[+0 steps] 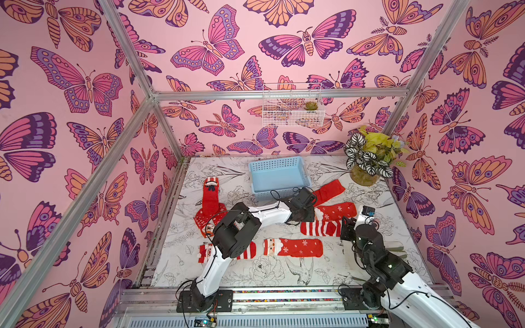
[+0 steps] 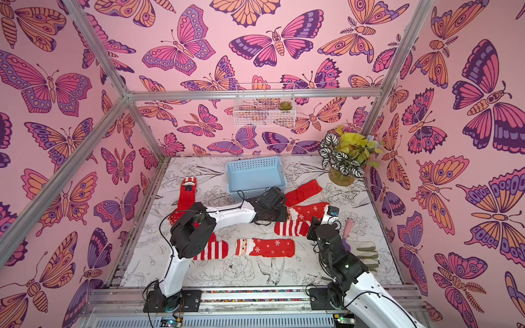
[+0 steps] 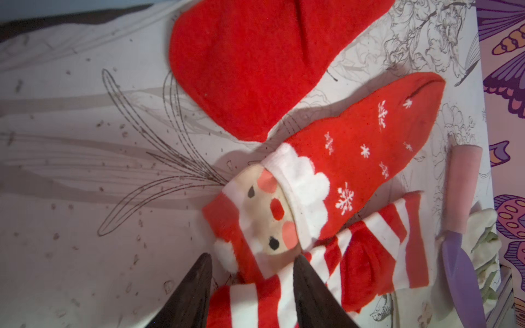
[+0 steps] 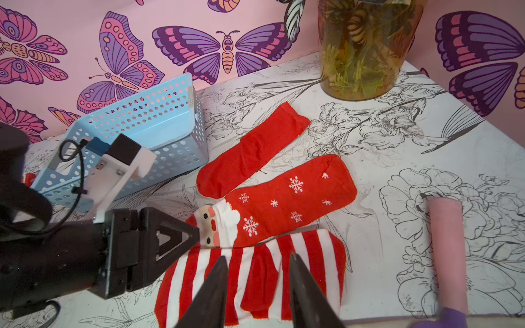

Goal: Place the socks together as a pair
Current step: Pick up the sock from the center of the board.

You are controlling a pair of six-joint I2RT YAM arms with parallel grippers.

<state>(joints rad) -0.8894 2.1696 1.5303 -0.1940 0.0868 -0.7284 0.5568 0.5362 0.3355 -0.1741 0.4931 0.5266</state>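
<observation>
Striped sock point(image 4: 309, 264) under R claw point(image 4: 258, 255), betw tips; L claw point(image 3: 253, 255) at its end; both part-open, empty.

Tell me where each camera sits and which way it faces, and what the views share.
Top views: high at the near edge, looking down over the table; left arm and right arm show.
Left wrist: on the left arm, looking past the left pincer at the snowflake sock and striped sock.
Right wrist: on the right arm, looking past the right pincer toward the blue basket; left arm shows.
Both wrist views share those socks.
</observation>
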